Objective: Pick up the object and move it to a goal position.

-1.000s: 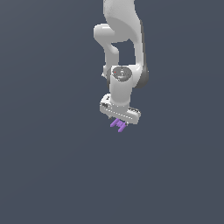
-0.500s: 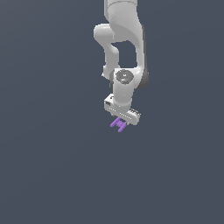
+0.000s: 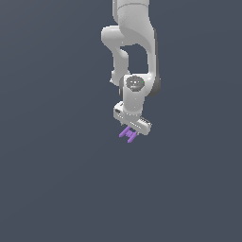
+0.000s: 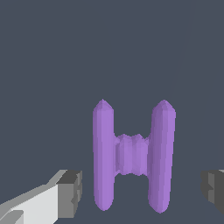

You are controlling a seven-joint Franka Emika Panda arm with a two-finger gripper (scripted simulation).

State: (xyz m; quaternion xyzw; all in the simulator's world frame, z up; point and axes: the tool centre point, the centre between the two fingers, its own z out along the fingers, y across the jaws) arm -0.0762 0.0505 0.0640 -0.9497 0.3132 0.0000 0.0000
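Note:
The object is a tiny bright purple piece of short bars. It lies on the dark grey floor just under the white hand. In the wrist view the object shows two long parallel bars joined by a short ribbed crossbar. My gripper is open and straddles it. In the wrist view the gripper has one dark finger pad on one side of the piece and the other pad on the opposite side. A gap shows between each pad and the piece, and neither touches it.
The white arm rises above the hand towards the top of the exterior view. The floor is plain dark grey all around. No goal marker shows in either view.
The wrist and hand have sunk slightly towards the purple piece. The piece itself has stayed in place.

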